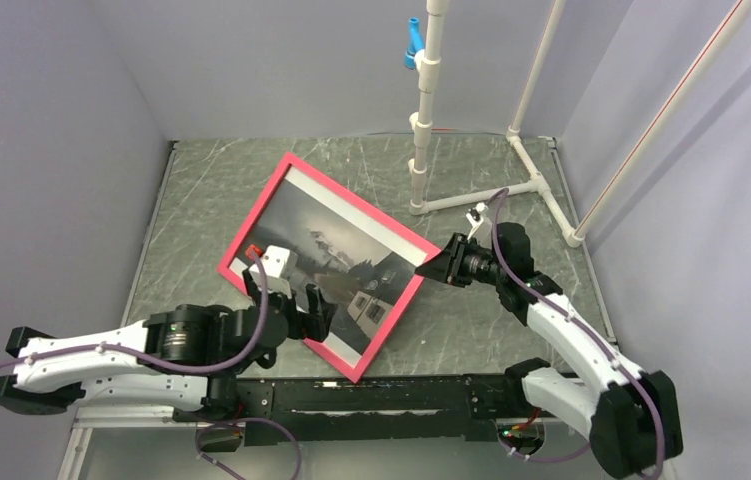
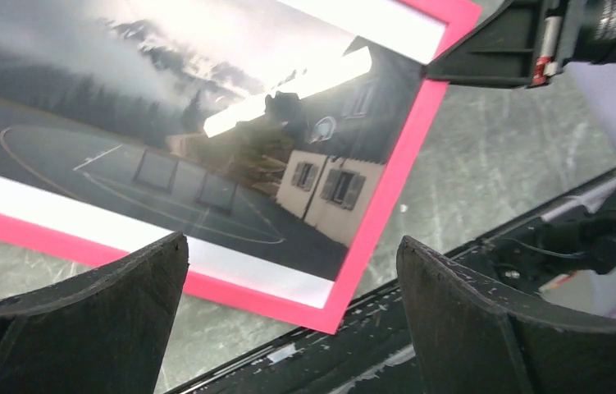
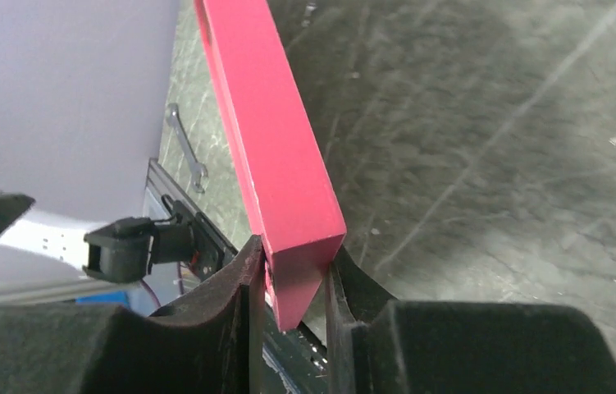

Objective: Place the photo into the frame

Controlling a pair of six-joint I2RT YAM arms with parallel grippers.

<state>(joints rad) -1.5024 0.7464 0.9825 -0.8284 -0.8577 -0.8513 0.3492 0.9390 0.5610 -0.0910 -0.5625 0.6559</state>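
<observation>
In the overhead view the frame [image 1: 364,199] is seen at the centre of the table [image 1: 471,330], turned so that its long axis runs from upper left to lower right; the photo [image 1: 341,250] is seen inside the pinkish-red border, picture side up, with white bands along two edges; whether it is fully seated cannot be told.

The right gripper [image 1: 434,266] is closed on the frame's right-hand corner; in the right wrist view the red edge [image 3: 271,123] is pinched between the two narrowly parted fingers [image 3: 230,328], with the dark table [image 3: 493,123] to the right of it.

The left gripper [image 1: 296,300] is held over the lower-left part of the photo with its jaws spread as wide as they go and nothing between them; in the left wrist view the photo [image 2: 206,164] and the frame's lower border [image 2: 386,197] are seen beyond the two fingers [image 2: 124,312], and the right gripper [image 2: 493,49] is seen at the upper right.

The coming move is judged to turn on this: the photo lies directly below and ahead of the open left fingers, not between them, and the left arm is free; the right arm is occupied at the corner; any pressing or settling of the print is therefore judged to fall to the left arm, while the frame is steadied by the right.
</observation>
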